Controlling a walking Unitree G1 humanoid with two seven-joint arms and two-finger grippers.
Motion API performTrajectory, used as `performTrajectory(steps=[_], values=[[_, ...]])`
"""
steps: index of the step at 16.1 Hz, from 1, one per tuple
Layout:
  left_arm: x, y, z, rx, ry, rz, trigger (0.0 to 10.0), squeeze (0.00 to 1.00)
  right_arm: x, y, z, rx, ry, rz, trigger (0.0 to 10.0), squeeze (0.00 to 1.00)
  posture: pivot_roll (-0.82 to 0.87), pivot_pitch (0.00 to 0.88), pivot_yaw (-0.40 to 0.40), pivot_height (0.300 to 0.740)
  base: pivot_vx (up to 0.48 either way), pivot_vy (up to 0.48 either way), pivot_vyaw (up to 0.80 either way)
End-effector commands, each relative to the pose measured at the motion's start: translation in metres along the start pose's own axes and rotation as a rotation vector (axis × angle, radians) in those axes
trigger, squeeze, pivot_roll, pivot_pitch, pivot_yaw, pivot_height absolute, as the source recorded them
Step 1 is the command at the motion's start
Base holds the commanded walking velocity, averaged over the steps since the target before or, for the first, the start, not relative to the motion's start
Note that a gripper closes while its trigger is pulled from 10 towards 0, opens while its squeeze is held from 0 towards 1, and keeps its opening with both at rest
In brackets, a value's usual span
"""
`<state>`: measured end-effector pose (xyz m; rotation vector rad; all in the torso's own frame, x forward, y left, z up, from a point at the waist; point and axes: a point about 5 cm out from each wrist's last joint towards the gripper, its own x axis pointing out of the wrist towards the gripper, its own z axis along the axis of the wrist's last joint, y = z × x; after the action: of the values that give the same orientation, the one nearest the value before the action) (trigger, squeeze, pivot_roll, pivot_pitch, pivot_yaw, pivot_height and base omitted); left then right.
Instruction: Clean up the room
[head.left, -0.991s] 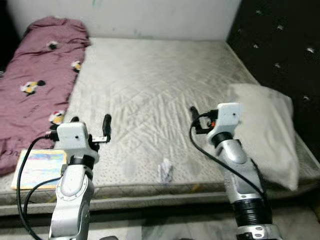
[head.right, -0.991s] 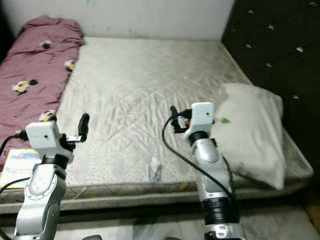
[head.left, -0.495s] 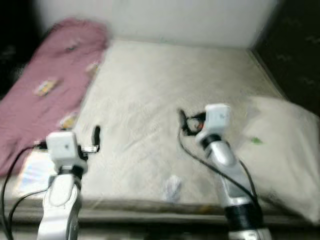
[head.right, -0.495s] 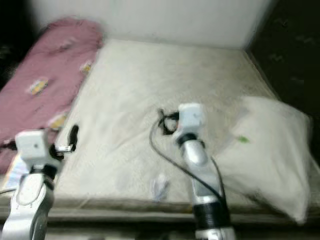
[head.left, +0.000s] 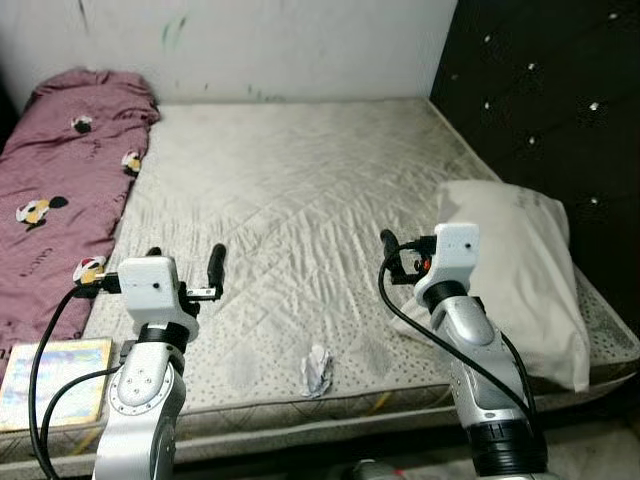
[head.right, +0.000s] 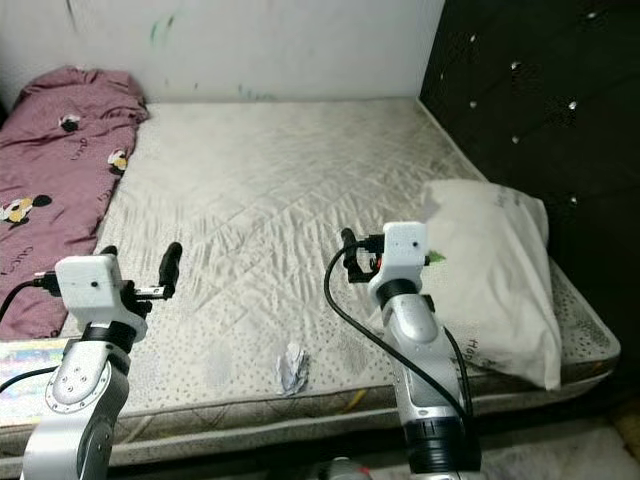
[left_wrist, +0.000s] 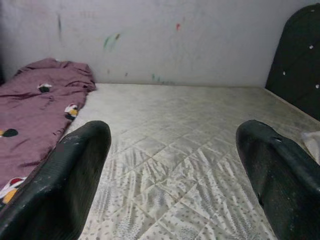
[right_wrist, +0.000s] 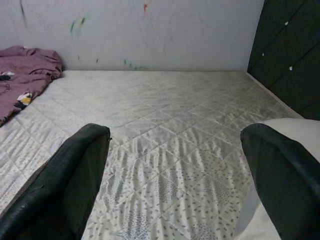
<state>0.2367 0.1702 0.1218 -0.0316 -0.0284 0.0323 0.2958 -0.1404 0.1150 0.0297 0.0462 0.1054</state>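
A bare quilted mattress (head.left: 300, 190) carries a maroon blanket (head.left: 60, 190) along its left side and a white pillow (head.left: 520, 270) on its right. A crumpled paper scrap (head.left: 317, 368) lies near the front edge, between and nearer than the left gripper (head.left: 183, 262) and right gripper (head.left: 392, 252), touching neither. Both hover above the mattress with fingers spread wide, holding nothing.

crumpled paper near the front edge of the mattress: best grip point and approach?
Come straight down on the crumpled paper and pinch across its narrow middle. It lies as a small, irregular wad, loose on the flat mattress, so there is probably no edge to slide under. The left hand and right hand both hover open behind it; either looks able to reach.
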Motion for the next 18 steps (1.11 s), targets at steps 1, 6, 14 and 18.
performTrajectory(steps=[1, 6, 14, 18], values=[[0.000, 0.000, -0.001, 0.005, 0.007, 0.006, 10.0, 0.00, 0.000, -0.001, 0.004, -0.004, -0.009, -0.003, 10.0, 0.00, -0.01, 0.000, -0.021, 0.740, 0.000, 0.000, 0.00], [0.001, 0.004, 0.001, 0.013, 0.001, 0.028, 10.0, 0.00, 0.004, 0.013, 0.007, 0.004, -0.027, 0.066, 10.0, 0.00, 0.00, 0.005, -0.014, 0.740, 0.000, 0.000, 0.00], [0.000, 0.000, 0.001, 0.017, -0.007, 0.032, 10.0, 0.00, 0.003, 0.020, 0.005, -0.005, -0.021, 0.129, 10.0, 0.00, -0.01, 0.004, -0.025, 0.658, 0.000, 0.000, 0.00], [-0.001, -0.001, 0.001, 0.010, -0.010, 0.035, 10.0, 0.00, 0.003, 0.020, 0.006, -0.005, -0.023, 0.144, 10.0, 0.00, -0.01, 0.003, -0.029, 0.614, 0.000, 0.000, 0.00]])
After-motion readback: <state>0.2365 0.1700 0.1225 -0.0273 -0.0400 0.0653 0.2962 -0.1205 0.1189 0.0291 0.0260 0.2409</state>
